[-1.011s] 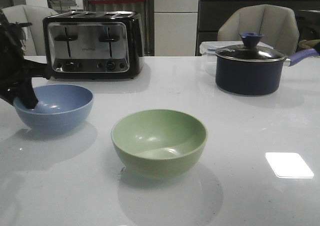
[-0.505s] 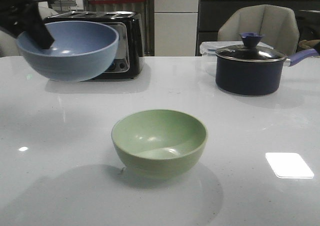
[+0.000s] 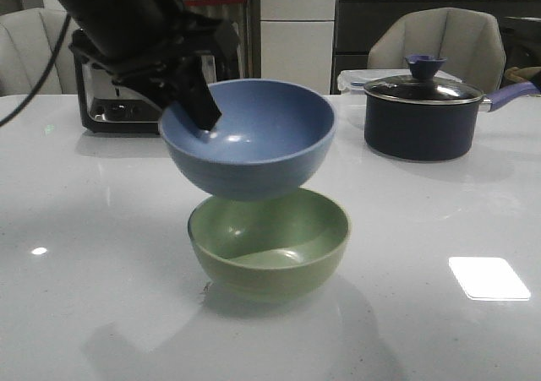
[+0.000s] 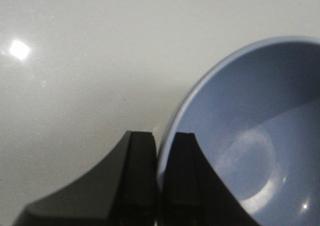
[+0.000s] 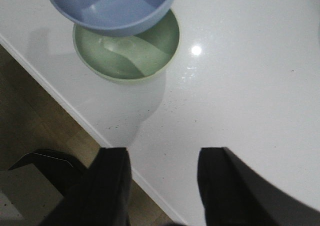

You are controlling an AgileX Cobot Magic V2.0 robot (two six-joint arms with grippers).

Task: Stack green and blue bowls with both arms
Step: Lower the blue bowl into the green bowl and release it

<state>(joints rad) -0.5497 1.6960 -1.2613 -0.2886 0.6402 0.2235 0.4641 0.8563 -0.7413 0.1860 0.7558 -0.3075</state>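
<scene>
The pale green bowl point(image 3: 269, 242) stands upright on the white table near the front middle. My left gripper point(image 3: 196, 111) is shut on the rim of the greyish blue bowl point(image 3: 248, 138) and holds it tilted just above the green bowl, slightly to its left. In the left wrist view the two black fingers point(image 4: 141, 171) pinch the blue bowl's rim point(image 4: 175, 126), one inside, one outside. My right gripper point(image 5: 162, 173) is open and empty above the table's front edge; its view shows the blue bowl point(image 5: 112, 5) over the green bowl point(image 5: 127, 50). It is out of the front view.
A black-and-chrome toaster point(image 3: 110, 102) stands at the back left, partly hidden by my left arm. A dark lidded saucepan point(image 3: 423, 111) with a blue knob stands at the back right. The table's front edge point(image 5: 75, 110) borders a brown floor.
My left gripper lifted the blue bowl off the table at the left, then carried it right and down to just above the green bowl. The green bowl has not moved.
</scene>
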